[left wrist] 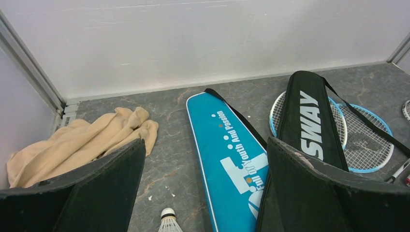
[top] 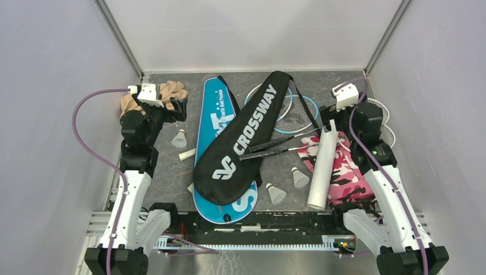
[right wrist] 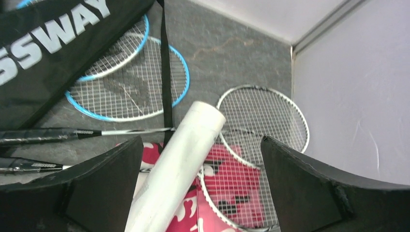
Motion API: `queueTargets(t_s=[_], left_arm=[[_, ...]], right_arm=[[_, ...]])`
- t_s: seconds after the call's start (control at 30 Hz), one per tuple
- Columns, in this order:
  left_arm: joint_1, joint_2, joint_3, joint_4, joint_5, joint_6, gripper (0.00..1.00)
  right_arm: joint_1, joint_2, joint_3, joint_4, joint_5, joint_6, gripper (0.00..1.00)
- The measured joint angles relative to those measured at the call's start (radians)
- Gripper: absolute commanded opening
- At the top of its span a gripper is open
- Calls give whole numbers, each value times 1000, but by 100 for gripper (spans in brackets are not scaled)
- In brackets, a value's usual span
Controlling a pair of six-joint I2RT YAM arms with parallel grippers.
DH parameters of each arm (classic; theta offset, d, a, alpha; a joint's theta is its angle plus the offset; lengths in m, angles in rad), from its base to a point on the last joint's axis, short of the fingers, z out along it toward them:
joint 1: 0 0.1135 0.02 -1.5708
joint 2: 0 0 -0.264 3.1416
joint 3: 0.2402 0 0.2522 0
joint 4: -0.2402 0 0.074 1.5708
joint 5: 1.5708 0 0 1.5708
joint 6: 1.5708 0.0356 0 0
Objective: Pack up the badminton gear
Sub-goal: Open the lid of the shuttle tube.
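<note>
Right end effector (right wrist: 200,142) spread wide and empty over the white tube (right wrist: 176,164), which lies on the pink cloth (top: 347,180) beside the silver rackets (right wrist: 263,116), left end effector (left wrist: 205,142) equally spread, and a glancing pinch could roll that tube away or snag strings.

Even, bright, diffuse light fills all three views, with soft, faint shadows. The white tube (right wrist: 176,166) looks slightly overexposed. The wrist views blur at their near bottom edges.
</note>
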Motion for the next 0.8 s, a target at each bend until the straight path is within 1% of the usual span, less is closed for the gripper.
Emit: queueTargets(t_s=[0.17, 0.3, 0.47, 0.8], left_arm=[[0, 3, 0, 0, 21, 0, 100], [1, 10, 0, 0, 25, 0, 100], [3, 20, 0, 0, 43, 0, 100], [3, 37, -2, 1, 51, 0, 100]], right_arm=[[0, 37, -25, -39, 78, 48, 98], [0, 55, -93, -38, 117, 97, 98], [-1, 82, -172, -31, 143, 163, 98], [-36, 191, -220, 6, 129, 275, 98]])
